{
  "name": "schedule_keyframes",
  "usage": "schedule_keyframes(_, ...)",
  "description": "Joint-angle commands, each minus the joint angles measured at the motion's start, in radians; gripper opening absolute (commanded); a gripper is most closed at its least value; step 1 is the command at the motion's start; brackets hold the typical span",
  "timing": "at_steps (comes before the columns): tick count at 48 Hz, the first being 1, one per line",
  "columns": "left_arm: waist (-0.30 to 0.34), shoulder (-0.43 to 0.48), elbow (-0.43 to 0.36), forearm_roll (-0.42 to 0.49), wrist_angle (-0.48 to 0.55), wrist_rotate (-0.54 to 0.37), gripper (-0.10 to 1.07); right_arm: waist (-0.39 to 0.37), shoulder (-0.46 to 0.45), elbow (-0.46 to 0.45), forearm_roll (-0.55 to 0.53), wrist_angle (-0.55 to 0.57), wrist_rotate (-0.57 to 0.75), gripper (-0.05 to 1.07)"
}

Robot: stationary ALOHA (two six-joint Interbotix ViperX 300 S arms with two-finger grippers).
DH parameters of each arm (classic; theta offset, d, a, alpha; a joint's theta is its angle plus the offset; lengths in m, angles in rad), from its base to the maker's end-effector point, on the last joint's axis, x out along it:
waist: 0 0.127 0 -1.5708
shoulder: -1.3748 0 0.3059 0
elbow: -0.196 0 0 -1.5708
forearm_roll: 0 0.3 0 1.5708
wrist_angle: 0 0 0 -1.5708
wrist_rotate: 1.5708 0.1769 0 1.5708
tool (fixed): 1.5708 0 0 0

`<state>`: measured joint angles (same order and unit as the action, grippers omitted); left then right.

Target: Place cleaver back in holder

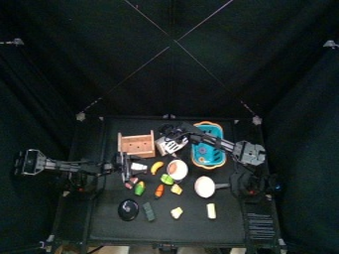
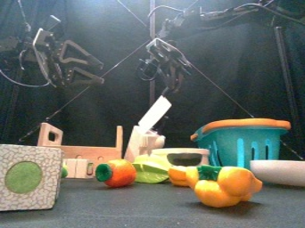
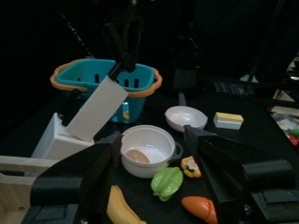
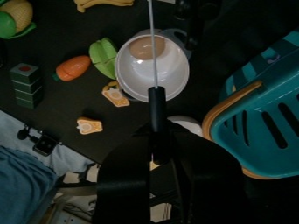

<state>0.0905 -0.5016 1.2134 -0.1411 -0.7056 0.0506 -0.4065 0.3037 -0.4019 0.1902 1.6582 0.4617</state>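
Note:
The cleaver (image 2: 152, 118) has a white blade and a black handle. My right gripper (image 2: 162, 61) is shut on the handle and holds the cleaver tilted in the air. In the right wrist view the handle (image 4: 152, 92) runs out from my shut gripper (image 4: 152, 131), with the blade edge-on. The tan wooden holder (image 1: 135, 146) stands left of the blade and also shows in the front view (image 2: 84, 157) and the left wrist view (image 3: 33, 156). The blade (image 3: 100, 109) hangs beside the holder, apart from it. My left gripper (image 3: 163, 188) is open and empty, raised at the table's left (image 2: 60, 58).
A blue basket (image 2: 244, 142) stands right of the cleaver. A white pot (image 3: 146, 149) sits in front of the blade's low end, with a white bowl (image 3: 184, 116) beyond it. Toy foods lie at the front: an orange piece (image 2: 116, 172), a yellow pepper (image 2: 226, 185), a cube with a green disc (image 2: 27, 178).

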Motion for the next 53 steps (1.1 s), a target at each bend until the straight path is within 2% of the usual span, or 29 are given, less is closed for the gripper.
schedule_keyframes(1,0.0,-0.002,-0.009,0.002,-0.003,0.002,0.93,-0.012,-0.017,-0.037,0.003,0.003,-0.002,0.47)
schedule_keyframes(14,0.0,-0.002,-0.008,0.002,-0.005,0.003,0.93,-0.015,0.005,-0.071,0.005,0.032,0.002,0.47)
schedule_keyframes(32,0.0,-0.002,-0.008,0.002,-0.005,0.002,0.93,-0.015,0.061,-0.175,0.003,0.114,0.008,0.47)
schedule_keyframes(53,0.0,-0.002,-0.006,0.003,-0.005,0.002,0.93,-0.015,0.064,-0.176,0.011,0.149,0.018,0.44)
